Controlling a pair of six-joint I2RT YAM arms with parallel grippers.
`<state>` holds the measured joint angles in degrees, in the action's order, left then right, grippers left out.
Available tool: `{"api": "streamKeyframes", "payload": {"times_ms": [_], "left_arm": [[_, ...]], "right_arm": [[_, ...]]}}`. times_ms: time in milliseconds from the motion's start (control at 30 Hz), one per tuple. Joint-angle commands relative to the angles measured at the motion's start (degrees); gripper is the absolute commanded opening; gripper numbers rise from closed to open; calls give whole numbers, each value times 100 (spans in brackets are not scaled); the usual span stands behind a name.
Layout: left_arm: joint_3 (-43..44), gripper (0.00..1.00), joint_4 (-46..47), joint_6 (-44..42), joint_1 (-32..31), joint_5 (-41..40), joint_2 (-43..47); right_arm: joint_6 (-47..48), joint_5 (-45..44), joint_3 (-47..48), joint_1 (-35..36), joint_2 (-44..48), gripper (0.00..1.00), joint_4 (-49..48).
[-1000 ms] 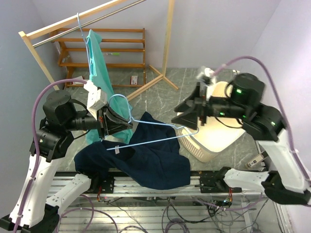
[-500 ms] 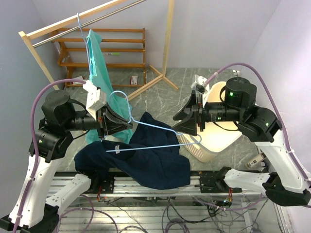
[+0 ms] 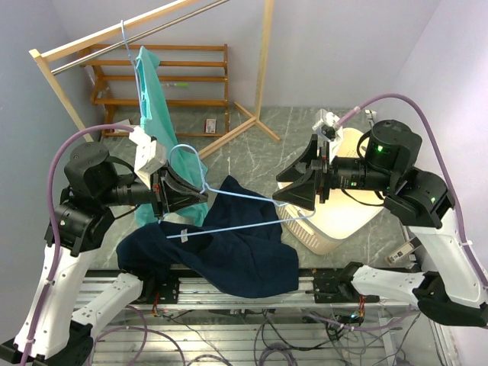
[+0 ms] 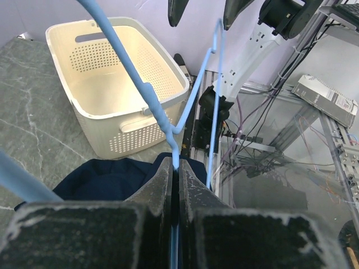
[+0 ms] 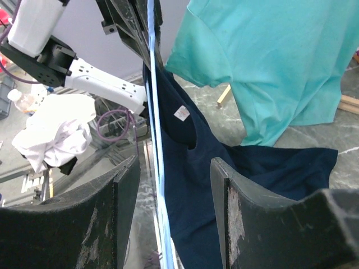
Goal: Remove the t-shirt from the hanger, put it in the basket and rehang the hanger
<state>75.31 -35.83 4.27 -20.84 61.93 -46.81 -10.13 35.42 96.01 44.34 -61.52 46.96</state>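
Note:
A navy t-shirt (image 3: 229,244) lies heaped on the table's near edge, below a light blue wire hanger (image 3: 252,200). My left gripper (image 3: 200,196) is shut on the hanger near its neck and holds it in the air; in the left wrist view the blue wire (image 4: 175,168) runs between the closed fingers. My right gripper (image 3: 284,200) is open at the hanger's right end, with the wire (image 5: 157,168) between its spread fingers, not touching either. The navy shirt (image 5: 224,185) shows beyond. The hanger's lower bar passes over the shirt's neck area; whether the shirt still hangs on it I cannot tell.
A teal t-shirt (image 3: 156,114) hangs on a blue hanger from the wooden rack's bar (image 3: 152,30) at the back left. A cream laundry basket (image 3: 343,217) stands right of the navy shirt. A wooden shelf (image 3: 175,76) stands against the back wall.
My right gripper swung toward the hanger's right end, then eased back right a little, staying open around the wire. The left gripper and hanger have barely moved.

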Motion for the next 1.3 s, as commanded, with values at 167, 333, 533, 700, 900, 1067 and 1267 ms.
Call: {"api": "streamKeyframes", "payload": {"times_ms": [167, 333, 533, 700, 900, 1067, 1267], "left_arm": [[97, 7, 110, -35, -17, -55, 45], [60, 7, 354, 126, -17, -152, -1], [144, 7, 629, 310, -17, -184, -116], [291, 7, 716, 384, -16, -252, -287], [271, 10, 916, 523, -21, -904, -277], [55, 63, 639, 513, -17, -1827, 48], [-358, 63, 401, 887, -17, -3482, 862]], "right_arm": [[-191, 568, -111, -1, -46, 52, -300], [-134, 789, -234, -2, -45, 52, -240], [-48, 799, -314, -4, -91, 51, -152], [-12, 921, -465, 0, -147, 28, -181], [-25, -267, -292, 0, -169, 0, 180], [100, -1677, 96, -4, 128, 0, 1063], [-18, -2682, 432, -5, 512, 0, 1870]]}}
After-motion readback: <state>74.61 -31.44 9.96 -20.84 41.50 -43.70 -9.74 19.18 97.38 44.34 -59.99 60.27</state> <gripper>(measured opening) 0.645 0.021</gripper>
